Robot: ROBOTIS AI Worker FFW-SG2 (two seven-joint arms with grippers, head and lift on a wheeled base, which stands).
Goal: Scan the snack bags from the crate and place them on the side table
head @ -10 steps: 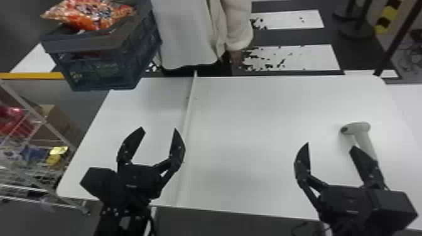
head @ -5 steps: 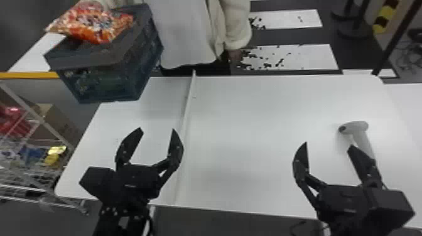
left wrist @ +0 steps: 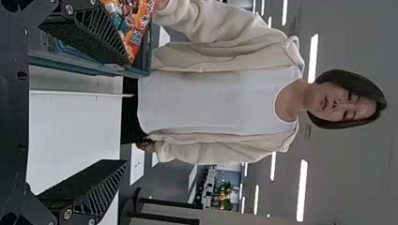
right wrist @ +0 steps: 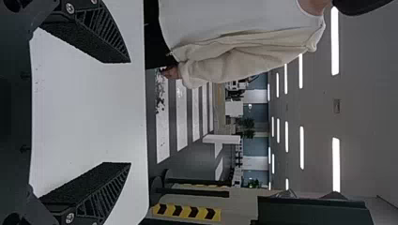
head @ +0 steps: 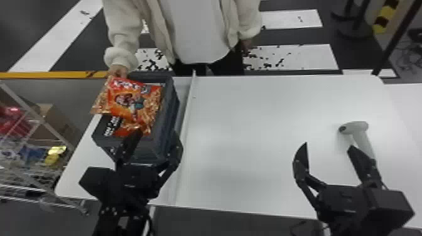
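While a person's hand (head: 118, 71) is at the crate (head: 168, 117), a hasty reach risks a bump.
From where I stand, the left hand (head: 157, 135) is spread and empty, with the crate just beyond it; the top snack bag (head: 135, 102) slopes over the crate's outer side, so a careless nudge might tip it off. Low fingers could catch the near rim; a deep pinch could take two bags. The right hand (head: 328, 146), also wide open, might knock the scanner (head: 361, 126) beside it.
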